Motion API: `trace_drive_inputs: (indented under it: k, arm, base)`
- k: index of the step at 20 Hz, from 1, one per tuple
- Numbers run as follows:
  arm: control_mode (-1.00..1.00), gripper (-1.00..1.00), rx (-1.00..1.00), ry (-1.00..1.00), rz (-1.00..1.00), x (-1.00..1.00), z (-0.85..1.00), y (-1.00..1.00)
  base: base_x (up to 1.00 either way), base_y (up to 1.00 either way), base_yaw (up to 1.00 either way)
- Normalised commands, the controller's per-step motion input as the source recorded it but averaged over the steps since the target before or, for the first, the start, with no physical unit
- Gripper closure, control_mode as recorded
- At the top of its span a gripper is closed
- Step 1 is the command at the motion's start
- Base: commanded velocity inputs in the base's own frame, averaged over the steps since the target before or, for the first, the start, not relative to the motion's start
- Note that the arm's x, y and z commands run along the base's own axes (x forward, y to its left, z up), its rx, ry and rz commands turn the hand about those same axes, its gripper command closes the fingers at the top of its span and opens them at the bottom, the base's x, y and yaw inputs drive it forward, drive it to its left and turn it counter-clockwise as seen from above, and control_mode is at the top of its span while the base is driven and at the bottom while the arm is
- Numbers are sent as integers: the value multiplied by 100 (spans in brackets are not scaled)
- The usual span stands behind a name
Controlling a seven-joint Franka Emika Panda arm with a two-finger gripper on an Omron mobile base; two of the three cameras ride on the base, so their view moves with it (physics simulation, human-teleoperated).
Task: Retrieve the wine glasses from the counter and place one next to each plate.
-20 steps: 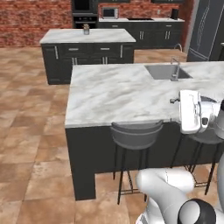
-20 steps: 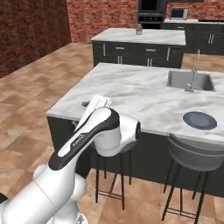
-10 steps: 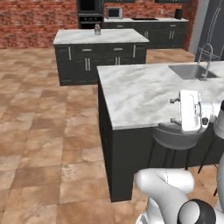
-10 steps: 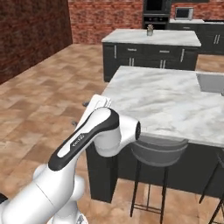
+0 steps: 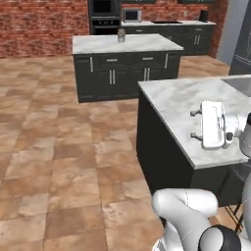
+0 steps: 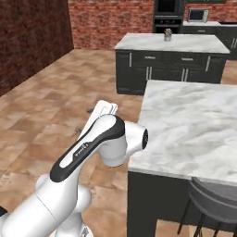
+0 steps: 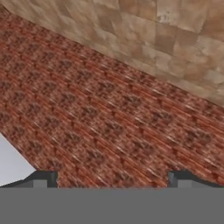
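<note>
While my gripper (image 5: 195, 124) hung with its jaws spread wide and nothing between them, it stood over the floor beside the near marble top (image 5: 186, 103), facing a brick wall (image 7: 100, 113).

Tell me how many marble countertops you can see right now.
3: the near sink counter beside the arm, the island with the small plant mid-room, and the counter along the brick back wall. Others may be out of frame.

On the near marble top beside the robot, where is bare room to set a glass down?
The near marble top is bare from its left edge to its far edge in the right base view. The far island is free except for a small pot near its back edge. The open pincer hovers over the floor beside the near top.
</note>
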Motion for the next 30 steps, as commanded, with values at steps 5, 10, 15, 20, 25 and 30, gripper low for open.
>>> trace_drive_inputs:
  k: [5,10,15,20,25,30]
  arm:
    - [100,-100,0,0,0,0,0,0]
    - [100,-100,0,0,0,0,0,0]
    - [100,-100,0,0,0,0,0,0]
    - [100,-100,0,0,0,0,0,0]
    - [100,-100,0,0,0,0,0,0]
    - [100,-100,0,0,0,0,0,0]
  base:
    - [100,100,-19]
    - [100,97,-27]
    - [100,64,-29]
    - [100,10,-22]
    - [100,54,-41]
    - [100,94,-44]
